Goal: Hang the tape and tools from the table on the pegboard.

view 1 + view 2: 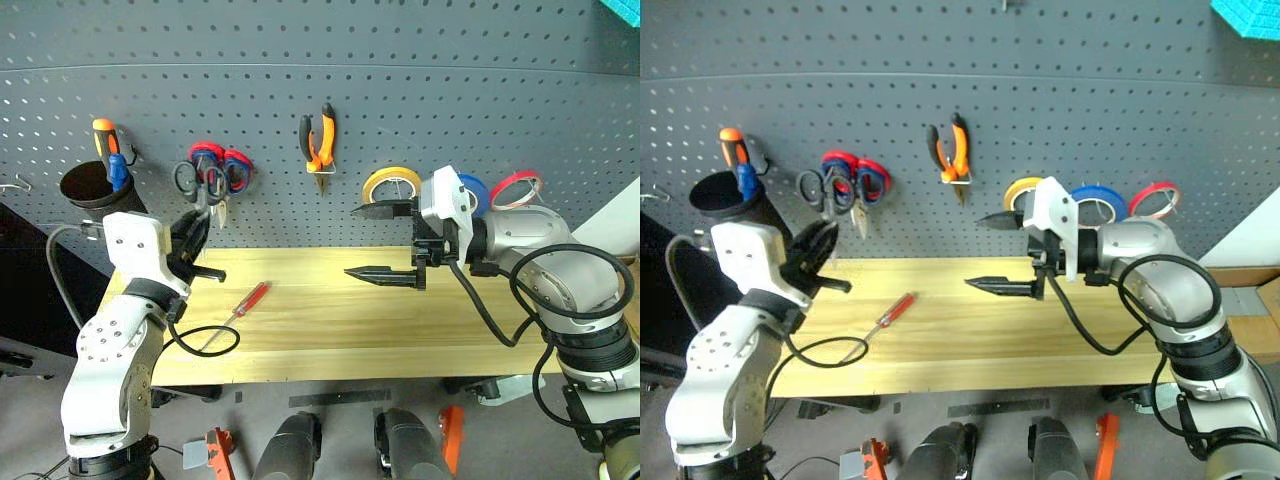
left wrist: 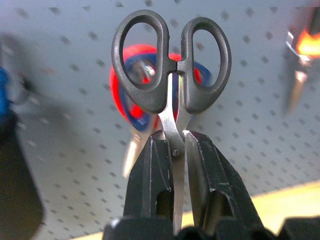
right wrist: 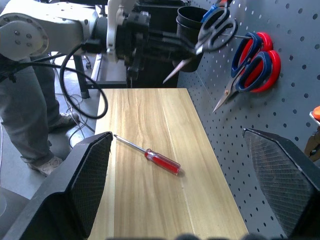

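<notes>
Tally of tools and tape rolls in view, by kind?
Scissors: 3, black pair in the left gripper, red-and-blue pairs hung
Pliers: 1
Screwdrivers: 2, red, orange-handled
Tape rolls: 3, yellow, blue, red
Total: 9

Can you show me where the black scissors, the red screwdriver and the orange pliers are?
black scissors (image 2: 172, 60): left wrist view, where the two handle loops meet.
red screwdriver (image 3: 162, 161): right wrist view, on its handle.
orange pliers (image 1: 318, 140): left eye view, upper handles.
</notes>
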You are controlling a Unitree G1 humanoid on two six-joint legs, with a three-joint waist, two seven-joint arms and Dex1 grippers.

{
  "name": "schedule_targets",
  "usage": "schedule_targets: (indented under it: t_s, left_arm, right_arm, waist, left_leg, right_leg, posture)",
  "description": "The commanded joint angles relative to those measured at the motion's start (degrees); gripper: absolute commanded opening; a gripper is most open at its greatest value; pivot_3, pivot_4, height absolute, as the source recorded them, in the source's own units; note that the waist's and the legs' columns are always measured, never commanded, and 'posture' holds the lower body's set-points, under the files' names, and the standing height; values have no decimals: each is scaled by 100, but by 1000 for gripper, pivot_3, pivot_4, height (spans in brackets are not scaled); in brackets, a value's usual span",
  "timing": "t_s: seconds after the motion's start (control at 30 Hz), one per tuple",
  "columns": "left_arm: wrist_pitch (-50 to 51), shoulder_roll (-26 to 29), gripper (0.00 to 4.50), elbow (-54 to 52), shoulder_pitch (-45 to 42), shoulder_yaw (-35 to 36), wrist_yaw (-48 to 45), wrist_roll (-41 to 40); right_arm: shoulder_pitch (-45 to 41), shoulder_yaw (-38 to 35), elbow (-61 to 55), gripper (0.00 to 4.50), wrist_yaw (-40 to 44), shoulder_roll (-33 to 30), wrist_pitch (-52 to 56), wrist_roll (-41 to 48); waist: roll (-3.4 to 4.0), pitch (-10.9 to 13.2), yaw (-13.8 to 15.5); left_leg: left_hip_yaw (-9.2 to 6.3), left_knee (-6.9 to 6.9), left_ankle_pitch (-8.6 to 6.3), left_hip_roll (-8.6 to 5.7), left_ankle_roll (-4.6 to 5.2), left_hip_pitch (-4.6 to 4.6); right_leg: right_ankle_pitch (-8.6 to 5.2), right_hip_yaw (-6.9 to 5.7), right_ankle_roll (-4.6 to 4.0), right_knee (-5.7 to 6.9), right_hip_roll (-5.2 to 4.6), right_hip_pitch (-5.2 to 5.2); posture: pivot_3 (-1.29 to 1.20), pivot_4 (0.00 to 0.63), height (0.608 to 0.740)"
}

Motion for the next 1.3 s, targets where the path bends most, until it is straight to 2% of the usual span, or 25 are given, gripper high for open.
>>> schedule_targets:
  t_s: [0.03,0.27,0.47,0.67,0.9,1.0,1.13,1.3]
  left_arm:
    - [-19,77,126,-7,-56,37,-44,-64]
    - [-72,78,126,383,-264,210,37,-81]
    - [-133,115,126,605,-378,79,-7,22]
    - [-246,131,126,1022,-626,101,61,119]
    - [-423,210,2497,1210,-671,119,219,354]
    - [-184,264,3444,1211,-352,-28,178,460]
    - [82,600,3444,1518,99,-460,-80,792]
    - [637,1159,3444,2341,-125,-1072,-652,974]
  right_arm:
    - [-90,-124,-165,4500,1,8,-49,48]
    - [-77,-125,-183,4500,-30,11,-39,33]
    - [-70,-110,-166,4500,-87,47,-58,-1]
    - [-169,-247,-95,4500,-466,349,-64,-19]
    - [-20,-183,-284,4500,-536,318,-53,-60]
    - [44,-191,-351,4500,-552,269,15,-46]
    - [119,-152,-390,4500,-643,210,197,-70]
    - [251,-80,-501,4500,-1411,301,1147,-101]
  waist:
    - [1,-3,-1]
    - [2,-26,-2]
    - [4,-28,-11]
    - [3,-31,-19]
    - [4,-32,-28]
    - [6,-33,-35]
    - [17,-47,-97]
    - [17,-47,-113]
  left_leg:
    - [0,1,0,0,-1,0]
    - [0,2,1,0,-2,1]
    - [1,3,1,1,-2,1]
    - [0,4,2,1,-3,2]
    - [1,4,2,1,-3,2]
    - [1,4,2,1,-3,2]
    - [4,0,2,0,-3,4]
    - [-5,3,6,0,-7,6]
  right_leg:
    - [1,0,-1,1,0,0]
    - [2,0,-2,3,0,0]
    - [2,-1,-1,3,-1,0]
    - [2,-2,-2,6,0,0]
    - [4,-2,-1,5,-2,-1]
    - [4,-1,0,6,-2,-1]
    - [4,2,-1,6,-3,-1]
    - [5,1,-4,21,-2,-1]
  posture:
    - [-70,153,740]
    - [-77,155,740]
    - [-81,155,740]
    - [-95,161,740]
    - [-106,167,740]
    - [-108,170,740]
    - [-114,176,740]
    - [-118,187,740]
